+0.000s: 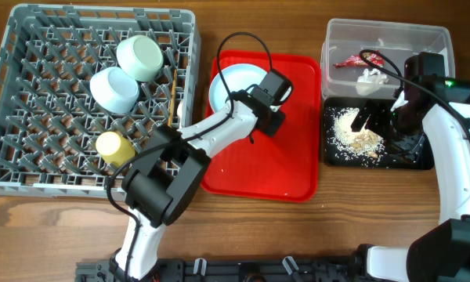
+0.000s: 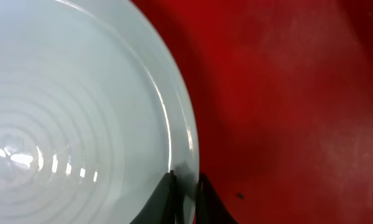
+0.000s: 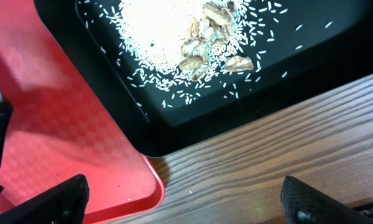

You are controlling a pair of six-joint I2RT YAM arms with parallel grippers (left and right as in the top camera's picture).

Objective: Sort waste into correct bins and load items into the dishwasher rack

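Note:
The white plate lies at the back left of the red serving tray. My left gripper is shut on the plate's right rim; in the left wrist view its fingers pinch the plate edge. My right gripper is open and empty above the black tray, which holds rice-like scraps. The right wrist view shows the scraps and the wide-open fingers. The clear tub holds the red wrapper and the tissue. The fork is out of view.
The grey dishwasher rack at the left holds a pale green bowl, a pale blue bowl, a yellow cup and a chopstick. The red tray's corner lies next to the black tray.

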